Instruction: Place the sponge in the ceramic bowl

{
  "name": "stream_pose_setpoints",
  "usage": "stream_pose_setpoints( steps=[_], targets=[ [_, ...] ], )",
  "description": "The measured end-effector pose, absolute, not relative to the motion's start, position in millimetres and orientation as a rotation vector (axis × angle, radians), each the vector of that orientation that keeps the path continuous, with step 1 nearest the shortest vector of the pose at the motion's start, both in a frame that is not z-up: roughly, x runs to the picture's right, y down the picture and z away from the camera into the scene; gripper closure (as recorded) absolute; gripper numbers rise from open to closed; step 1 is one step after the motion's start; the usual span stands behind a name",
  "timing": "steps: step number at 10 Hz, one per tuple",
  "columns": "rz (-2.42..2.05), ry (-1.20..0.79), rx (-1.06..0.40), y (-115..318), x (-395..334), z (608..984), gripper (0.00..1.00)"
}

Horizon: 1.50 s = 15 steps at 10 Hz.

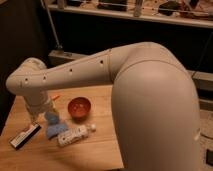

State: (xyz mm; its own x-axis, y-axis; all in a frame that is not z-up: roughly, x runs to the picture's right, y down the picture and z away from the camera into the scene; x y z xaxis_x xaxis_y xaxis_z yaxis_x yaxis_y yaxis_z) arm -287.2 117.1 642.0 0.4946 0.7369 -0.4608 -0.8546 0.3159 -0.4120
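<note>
At the left edge of the table lies a flat black-and-white packet, slantwise and clear of the rest. Just right of it the hand hangs from the pale wrist, well above the wood. From where I stand the wrist hides its working end, so I cannot tell whether it is apart or together, or whether it has hold of anything.

Next along stands a blue cup, upright. The sponge lies flat on the table against the cup's near side, and its right end is touching or nearly touching the white bottle, which rests on its side with the cap pointing right. That crowding matters, I think. A hand coming straight down from above, as this one seems to hang, fits the narrow spot better than one sweeping in sideways, which might knock the cup or roll the bottle.

Behind this cluster a small orange thing lies on the wood (too small for me to name).

Further right sits the ceramic bowl, mouth up and near the sponge. I see no sponge inside it. The sponge is on the table, not in the bowl.

The arm stretches in from the far right, high above the bowl, and so leaves the bowl's mouth unobstructed.
</note>
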Motion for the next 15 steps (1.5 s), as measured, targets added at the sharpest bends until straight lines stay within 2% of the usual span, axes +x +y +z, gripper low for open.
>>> stream_pose_setpoints(
  steps=[5,11,15],
  targets=[
    [0.9,0.056,-0.65,116.0,-301.8,644.7,0.35],
    [0.515,-0.134,-0.665,92.4,-243.1,661.5,0.35],
    [0.457,-0.17,-0.674,88.3,-234.6,663.3,0.35]
  ],
)
